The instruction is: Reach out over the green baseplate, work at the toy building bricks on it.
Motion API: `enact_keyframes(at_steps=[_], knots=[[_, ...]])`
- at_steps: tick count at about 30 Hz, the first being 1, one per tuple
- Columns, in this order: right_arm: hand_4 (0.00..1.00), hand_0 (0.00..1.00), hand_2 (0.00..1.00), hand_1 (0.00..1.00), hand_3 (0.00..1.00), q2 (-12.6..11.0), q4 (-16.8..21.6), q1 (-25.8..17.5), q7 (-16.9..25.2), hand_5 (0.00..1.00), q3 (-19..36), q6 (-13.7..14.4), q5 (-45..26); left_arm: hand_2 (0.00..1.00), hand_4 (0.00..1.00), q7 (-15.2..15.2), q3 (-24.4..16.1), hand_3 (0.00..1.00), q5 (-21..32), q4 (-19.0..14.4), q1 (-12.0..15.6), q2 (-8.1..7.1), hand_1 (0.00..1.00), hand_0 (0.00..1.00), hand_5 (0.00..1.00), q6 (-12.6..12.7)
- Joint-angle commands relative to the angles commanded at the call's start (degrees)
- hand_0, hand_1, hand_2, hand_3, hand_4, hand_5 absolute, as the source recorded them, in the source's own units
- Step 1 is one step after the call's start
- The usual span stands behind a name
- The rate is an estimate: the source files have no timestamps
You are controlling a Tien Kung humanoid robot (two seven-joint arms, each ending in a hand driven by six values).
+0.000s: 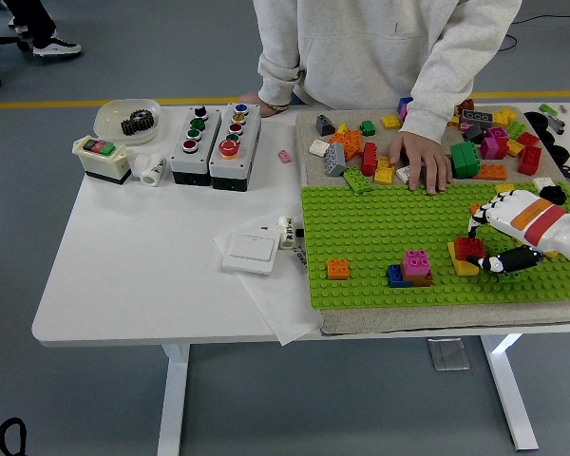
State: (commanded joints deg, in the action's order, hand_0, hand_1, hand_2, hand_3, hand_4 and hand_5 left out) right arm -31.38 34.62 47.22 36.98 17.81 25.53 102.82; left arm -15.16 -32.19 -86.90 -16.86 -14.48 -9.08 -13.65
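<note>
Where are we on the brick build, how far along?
Done: an orange brick and a pink brick stacked on a blue brick sit on the green baseplate. In hand: the right robot hand is at a red brick on a yellow brick; grip unclear. Left: loose bricks beyond the plate, under the person's hand.
</note>
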Motion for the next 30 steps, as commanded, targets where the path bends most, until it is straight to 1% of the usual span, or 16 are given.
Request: enact_keyframes(at_steps=[5,6,11,12,17,18,23,24,29,30], knots=[[0.762,0.664,0.628,0.615,0.543,0.05,-0.18,-0.01,0.0,0.533,0.2,0.14,-0.01,0.697,0.658,-0.03,-0.03,0.596,-0.05,0.0,-0.04,-0.01,0.729,0.724,0.606,-0.04],[0.767,0.668,0.652,0.63,0.553,0.07,-0.18,0.01,0.0,0.528,0.3,0.15,0.05,0.697,0.657,-0.04,-0.03,0.596,-0.04,-0.01,-0.05,-0.01,0.728,0.724,0.605,-0.05],[0.767,0.668,0.652,0.63,0.553,0.14,-0.26,-0.02,0.0,0.528,0.61,-0.05,0.29,0.697,0.657,-0.07,-0.04,0.596,-0.03,-0.01,-0.09,-0.02,0.728,0.724,0.605,-0.07],[0.777,0.674,0.685,0.643,0.573,0.15,-0.28,-0.02,0.0,0.522,0.64,-0.07,0.32,0.697,0.657,-0.07,-0.04,0.596,-0.03,-0.01,-0.09,-0.02,0.728,0.722,0.605,-0.07],[0.777,0.674,0.685,0.643,0.573,0.17,-0.31,-0.07,0.0,0.522,0.69,-0.34,0.53,0.697,0.657,-0.06,-0.04,0.596,-0.07,0.0,-0.1,-0.02,0.728,0.722,0.605,-0.08],[0.789,0.677,0.707,0.66,0.588,0.17,-0.31,-0.07,0.0,0.515,0.72,-0.39,0.61,0.698,0.657,-0.06,-0.05,0.596,-0.07,0.0,-0.1,-0.02,0.728,0.724,0.605,-0.08],[0.789,0.677,0.707,0.66,0.588,0.16,-0.39,-0.15,0.0,0.515,1.16,-0.54,0.83,0.698,0.657,-0.07,-0.02,0.596,-0.06,0.0,-0.1,-0.03,0.728,0.724,0.605,-0.05],[0.806,0.689,0.732,0.675,0.616,0.14,-0.4,-0.17,0.0,0.515,1.23,-0.49,0.78,0.698,0.657,-0.08,-0.01,0.596,-0.04,0.0,-0.1,-0.04,0.728,0.723,0.606,-0.04],[0.806,0.689,0.732,0.675,0.616,0.03,-0.39,-0.2,0.0,0.515,1.43,-0.51,0.67,0.698,0.657,-0.06,0.0,0.596,-0.05,0.0,-0.08,-0.05,0.728,0.723,0.606,-0.03],[0.823,0.69,0.736,0.677,0.641,0.02,-0.38,-0.21,0.0,0.506,1.48,-0.54,0.68,0.696,0.657,-0.06,0.0,0.596,-0.05,0.0,-0.08,-0.05,0.728,0.722,0.606,-0.03]])
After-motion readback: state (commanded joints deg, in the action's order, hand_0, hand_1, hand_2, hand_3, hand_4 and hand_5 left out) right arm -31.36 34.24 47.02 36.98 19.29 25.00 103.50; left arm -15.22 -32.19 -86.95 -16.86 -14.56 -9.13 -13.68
